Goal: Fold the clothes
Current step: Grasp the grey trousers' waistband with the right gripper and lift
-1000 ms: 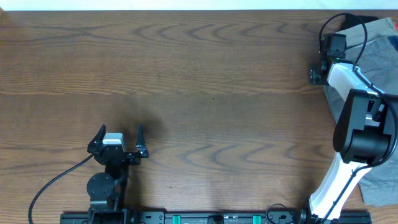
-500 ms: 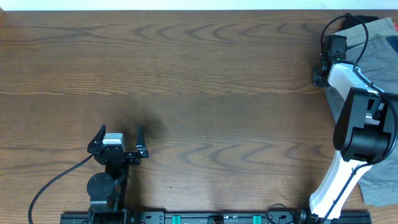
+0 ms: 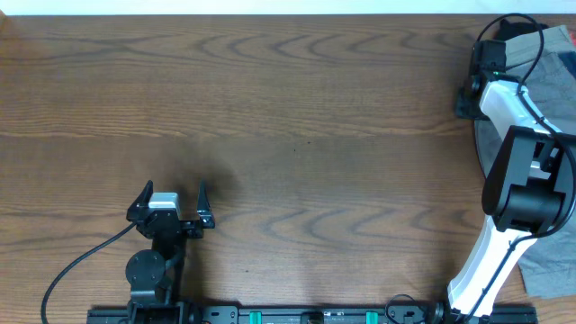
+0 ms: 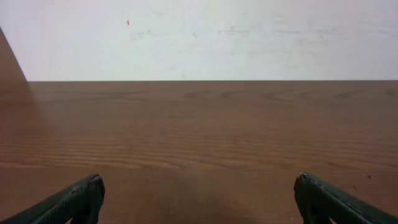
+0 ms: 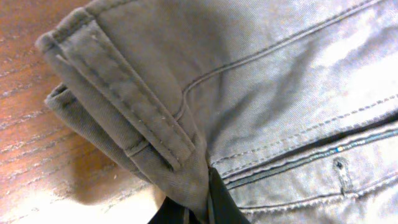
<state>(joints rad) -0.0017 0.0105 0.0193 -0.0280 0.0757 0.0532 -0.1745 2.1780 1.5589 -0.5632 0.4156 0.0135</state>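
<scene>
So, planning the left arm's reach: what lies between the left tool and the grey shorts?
Overhead view: bare wooden table from the left tool until the right arm, which overlies the grey shorts.

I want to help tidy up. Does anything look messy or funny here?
Yes. The grey shorts sit crumpled at the right edge of the table, not laid flat. In the right wrist view their waistband is bunched into folds where the right gripper pinches it.

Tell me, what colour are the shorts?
The shorts are grey, seen best in the right wrist view.
</scene>
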